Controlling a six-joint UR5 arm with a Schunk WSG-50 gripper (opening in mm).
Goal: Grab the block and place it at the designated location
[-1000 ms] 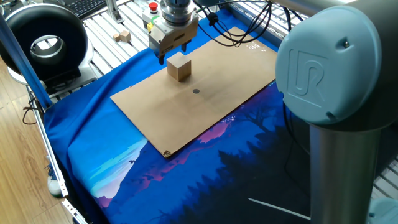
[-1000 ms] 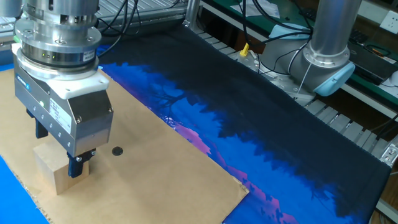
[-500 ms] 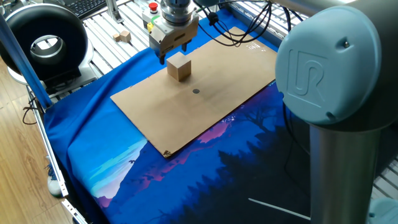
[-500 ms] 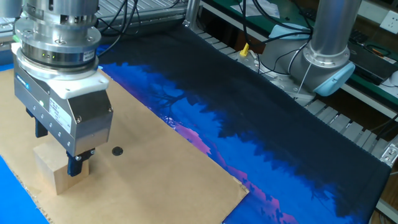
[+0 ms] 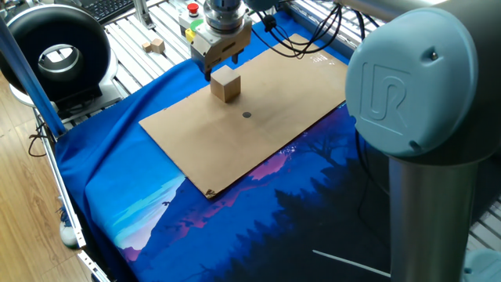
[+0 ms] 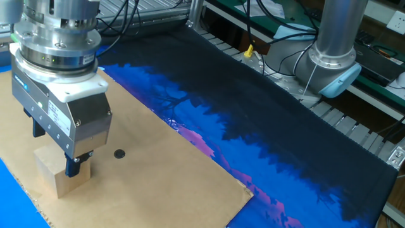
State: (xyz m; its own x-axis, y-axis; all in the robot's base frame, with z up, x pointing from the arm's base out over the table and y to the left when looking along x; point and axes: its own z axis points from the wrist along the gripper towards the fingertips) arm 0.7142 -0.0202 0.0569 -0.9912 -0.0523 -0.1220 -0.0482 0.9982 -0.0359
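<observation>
The block (image 5: 225, 84), a light-tan wooden cube, rests on the brown cardboard sheet (image 5: 282, 86). In the other fixed view the block (image 6: 58, 180) sits near the sheet's left edge. My gripper (image 5: 221, 69) hangs just above the block with its fingers apart, one on each side of the block's top. It also shows in the other fixed view (image 6: 56, 154), where its body hides part of the block. The designated location, a small dark grey dot (image 5: 246, 115), lies on the cardboard a short way from the block and shows uncovered in the other fixed view (image 6: 119, 153).
A smaller pale wooden cube (image 5: 155, 45) lies on the metal slats at the back left, near a black ring-shaped device (image 5: 59, 51). A blue printed cloth (image 5: 156, 204) covers the table. The arm's grey base (image 5: 415, 94) fills the right side.
My gripper has shifted sideways a little over the block. The block and the dot have not moved.
</observation>
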